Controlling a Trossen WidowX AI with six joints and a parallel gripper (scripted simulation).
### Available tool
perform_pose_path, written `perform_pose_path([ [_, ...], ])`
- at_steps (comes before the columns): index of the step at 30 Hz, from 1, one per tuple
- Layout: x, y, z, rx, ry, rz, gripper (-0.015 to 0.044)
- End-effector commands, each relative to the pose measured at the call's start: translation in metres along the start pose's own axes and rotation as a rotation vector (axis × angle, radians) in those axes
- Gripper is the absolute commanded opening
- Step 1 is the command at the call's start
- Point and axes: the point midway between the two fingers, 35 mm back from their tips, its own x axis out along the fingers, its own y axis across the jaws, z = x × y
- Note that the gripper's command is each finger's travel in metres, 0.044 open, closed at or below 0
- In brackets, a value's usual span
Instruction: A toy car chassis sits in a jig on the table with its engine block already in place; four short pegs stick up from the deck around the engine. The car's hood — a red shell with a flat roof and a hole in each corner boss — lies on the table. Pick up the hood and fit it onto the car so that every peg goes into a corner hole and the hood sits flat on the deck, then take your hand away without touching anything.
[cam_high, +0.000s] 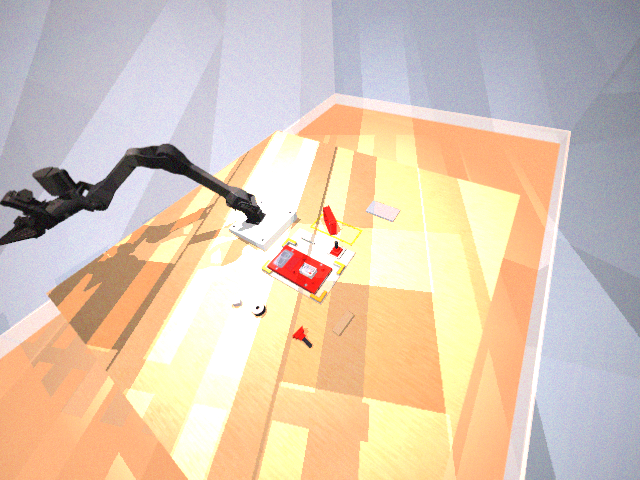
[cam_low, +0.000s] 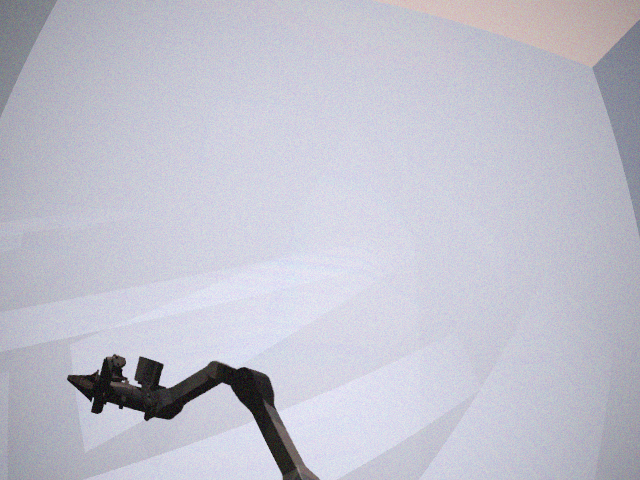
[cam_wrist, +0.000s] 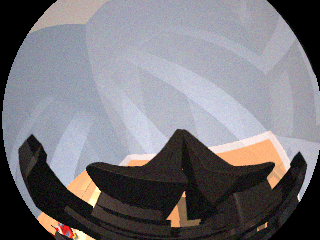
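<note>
The chassis is a red deck lying between the yellow corner brackets of the white jig. The light engine block sits on it; the pegs are too small to make out clearly. A long red piece, which looks like the hood, lies behind the jig across a thin yellow outline; I cannot tell which way up it is. My gripper is shut with its fingertips together and empty. It is raised far left of the car, pointing away from it.
A red piece with a black knob stands beside the chassis. A pale plate lies behind. In front are a black-and-white wheel, a small white piece, a red-and-black part and a tan block. The white arm base stands behind left.
</note>
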Motion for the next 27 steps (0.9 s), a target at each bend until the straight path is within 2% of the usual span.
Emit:
perform_pose_path([
  [1,0.002,0.001,-0.001,0.001,0.003,0.003,0.0],
  [9,0.061,0.073,-0.058,0.045,0.126,0.119,0.0],
  [16,0.104,0.148,-0.111,-0.032,0.238,0.215,0.0],
  [27,0.133,0.285,-0.201,-0.216,0.422,0.407,0.0],
])
